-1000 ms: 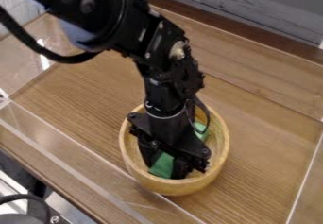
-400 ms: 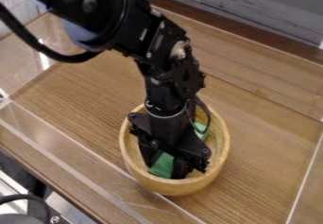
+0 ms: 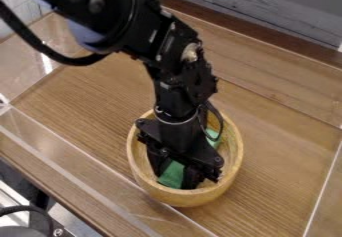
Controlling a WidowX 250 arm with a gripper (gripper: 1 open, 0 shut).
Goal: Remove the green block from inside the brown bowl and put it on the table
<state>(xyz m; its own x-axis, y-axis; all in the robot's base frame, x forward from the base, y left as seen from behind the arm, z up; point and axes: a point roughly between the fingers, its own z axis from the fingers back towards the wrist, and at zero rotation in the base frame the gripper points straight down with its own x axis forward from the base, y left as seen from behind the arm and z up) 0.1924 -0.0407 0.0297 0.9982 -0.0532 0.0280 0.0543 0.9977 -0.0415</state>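
The brown bowl (image 3: 230,171) stands on the table (image 3: 80,111) near its front right. My black gripper (image 3: 179,169) reaches straight down into the bowl. The green block (image 3: 173,175) lies inside, between the fingers, which press against its two sides, so the gripper is shut on it. Only the block's near end shows below the fingers. A small green patch (image 3: 211,134) shows behind the wrist, and the rest is hidden by the gripper. The block still rests low in the bowl.
Low clear acrylic walls (image 3: 40,146) edge the tabletop at the front and left. The dark arm (image 3: 127,26) comes in from the upper left above the table. Bare wood lies left of and behind the bowl.
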